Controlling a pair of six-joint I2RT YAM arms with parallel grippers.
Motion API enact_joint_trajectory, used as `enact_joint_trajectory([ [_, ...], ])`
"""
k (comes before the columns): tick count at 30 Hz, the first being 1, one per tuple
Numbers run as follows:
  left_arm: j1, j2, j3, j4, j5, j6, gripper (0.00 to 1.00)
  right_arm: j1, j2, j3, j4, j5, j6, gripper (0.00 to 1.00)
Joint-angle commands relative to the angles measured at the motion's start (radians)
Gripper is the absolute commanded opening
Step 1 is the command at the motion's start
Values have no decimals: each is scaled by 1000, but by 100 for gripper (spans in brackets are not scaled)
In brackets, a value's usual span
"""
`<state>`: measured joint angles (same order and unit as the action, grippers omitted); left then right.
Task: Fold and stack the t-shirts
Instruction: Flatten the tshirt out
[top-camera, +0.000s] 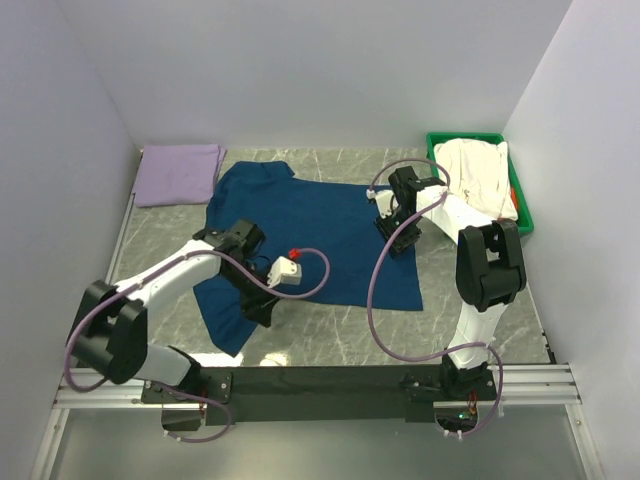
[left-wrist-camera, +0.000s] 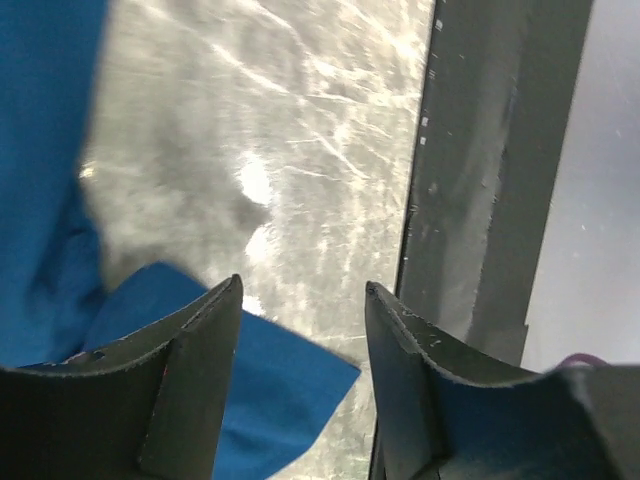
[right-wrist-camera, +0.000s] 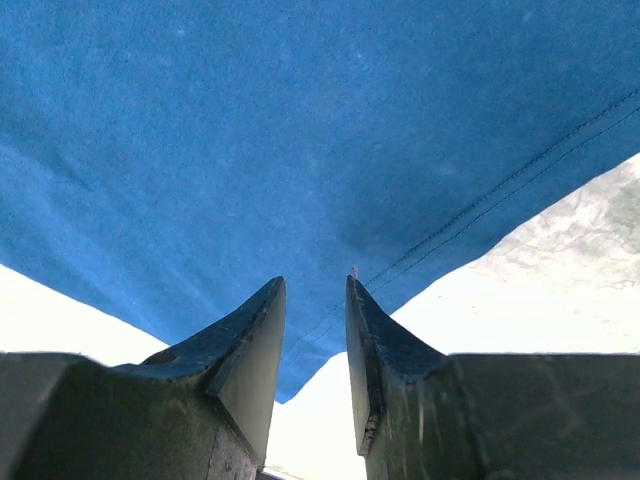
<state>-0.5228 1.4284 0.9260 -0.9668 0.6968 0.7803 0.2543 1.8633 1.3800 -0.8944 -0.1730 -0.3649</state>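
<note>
A navy blue t-shirt (top-camera: 320, 235) lies spread across the middle of the table. A pale lavender t-shirt (top-camera: 180, 173) lies folded at the back left. My left gripper (top-camera: 262, 308) hovers over the navy shirt's near-left part. In the left wrist view the left gripper (left-wrist-camera: 302, 288) is open, with a corner of the blue cloth (left-wrist-camera: 270, 380) below the gap and nothing held. My right gripper (top-camera: 397, 242) is at the shirt's right side. In the right wrist view the right gripper (right-wrist-camera: 316, 282) stands narrowly open just short of the stitched hem (right-wrist-camera: 470, 215).
A green bin (top-camera: 436, 148) at the back right holds a white t-shirt (top-camera: 475, 168) and a sliver of orange-red cloth (top-camera: 514, 200). White walls enclose the table on three sides. A dark rail (left-wrist-camera: 480, 200) runs along the table's edge beside the left gripper.
</note>
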Motion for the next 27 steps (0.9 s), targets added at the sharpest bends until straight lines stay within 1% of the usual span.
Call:
enact_joint_trajectory([
  [1,33,-83,42,17,-28,-35,57,-9,2,39,-28,1,-5,38],
  [2,79,-86,46,33,-29,-44,55,-7,2,39,-29,-2,-3,38],
  [4,148,-71,60,39,-23,-49,53,-6,10,44,-44,-11,0,37],
  [5,218,-59,63,43,-22,-49,50,-6,13,44,-52,-20,3,36],
  [8,274,-3,63,33,-52,-33,45,2,11,25,-69,-37,14,34],
  [10,274,0,44,49,-66,-29,45,3,-3,2,-75,-43,18,34],
  [11,273,-3,37,63,-63,-33,47,6,-6,-4,-78,-48,20,34],
  [13,262,-3,22,111,-71,-70,49,7,-12,-25,-86,-59,32,34],
  [18,189,21,-35,207,-140,-144,49,5,37,-76,-71,-43,55,33],
  [23,104,72,-96,327,-241,-202,43,3,99,-61,-41,-8,75,31],
  [25,90,102,-114,355,-284,-233,42,3,126,-44,-23,16,84,30],
  [27,61,122,-124,373,-306,-242,37,2,155,-18,-8,36,93,28],
])
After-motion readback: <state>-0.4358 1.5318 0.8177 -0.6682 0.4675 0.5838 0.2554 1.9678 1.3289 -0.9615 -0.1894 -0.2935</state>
